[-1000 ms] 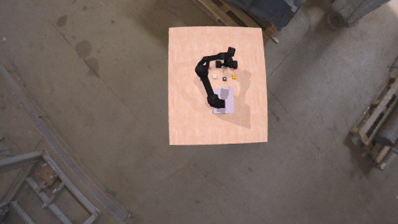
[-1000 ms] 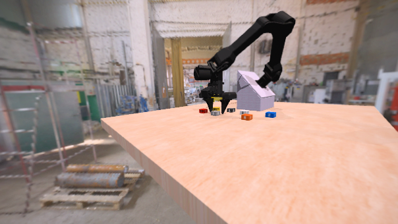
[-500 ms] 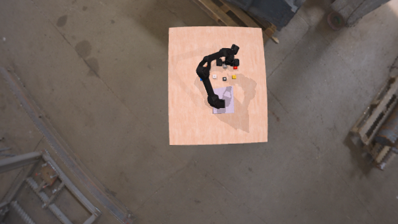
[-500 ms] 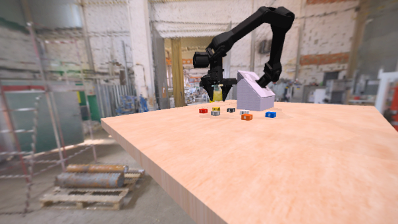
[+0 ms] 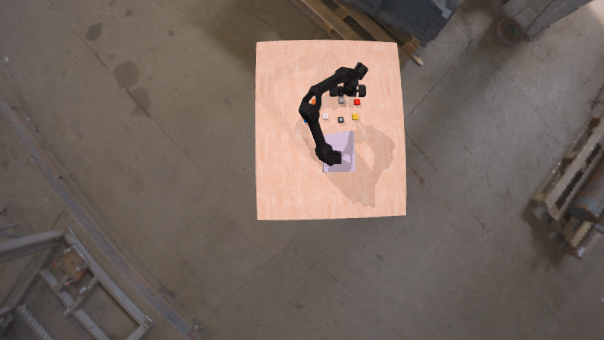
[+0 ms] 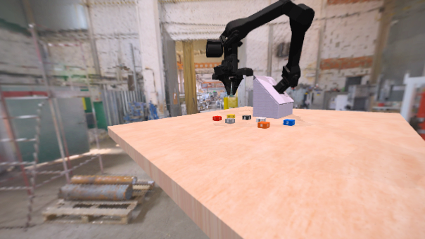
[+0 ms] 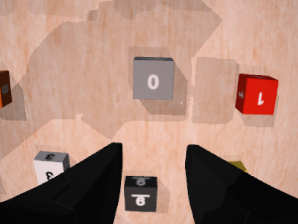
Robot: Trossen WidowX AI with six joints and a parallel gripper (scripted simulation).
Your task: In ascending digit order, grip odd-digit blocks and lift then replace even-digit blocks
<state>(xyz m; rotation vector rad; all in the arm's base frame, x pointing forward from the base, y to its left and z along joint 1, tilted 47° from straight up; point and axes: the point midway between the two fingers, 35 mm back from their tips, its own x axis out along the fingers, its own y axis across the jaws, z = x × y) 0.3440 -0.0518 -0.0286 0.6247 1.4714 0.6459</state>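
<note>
The pincer (image 5: 346,93) (image 6: 231,94) (image 7: 154,155) hangs partly open and empty, probably for clearance over the table (image 5: 280,190) (image 6: 281,169) (image 7: 265,40); red 1 (image 5: 356,102) (image 6: 217,118) (image 7: 257,95) seems next. Its separation from grey 0 (image 5: 341,100) (image 6: 230,121) (image 7: 153,79) leaves finger room.

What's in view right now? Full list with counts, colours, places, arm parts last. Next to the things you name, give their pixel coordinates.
Cube blocks with white digits: three, grey "0" (image 5: 341,100) (image 6: 229,121) (image 7: 153,79), red "1" (image 5: 356,102) (image 6: 217,118) (image 7: 257,95), orange (image 5: 313,101) (image 6: 263,124) (image 7: 4,89); row farther from the wedge
More blocks: four, blue "2" (image 6: 288,122), white "3" (image 5: 325,116) (image 7: 51,167), black (image 5: 341,120) (image 6: 246,117) (image 7: 140,194), yellow (image 5: 355,117) (image 6: 231,116); nearer the wedge
Table: one, pale wood (image 5: 280,190) (image 6: 299,169); under the blocks
Wedge-shaped stand: one, lilac (image 5: 350,167) (image 6: 264,102); on the table
Pallet with rusty cylinders: one, brown (image 6: 85,217); floor
Arm: one, black (image 5: 316,132) (image 6: 297,42); at the wedge
Hand: one, black (image 6: 231,94) (image 7: 154,147); raised above the table
</note>
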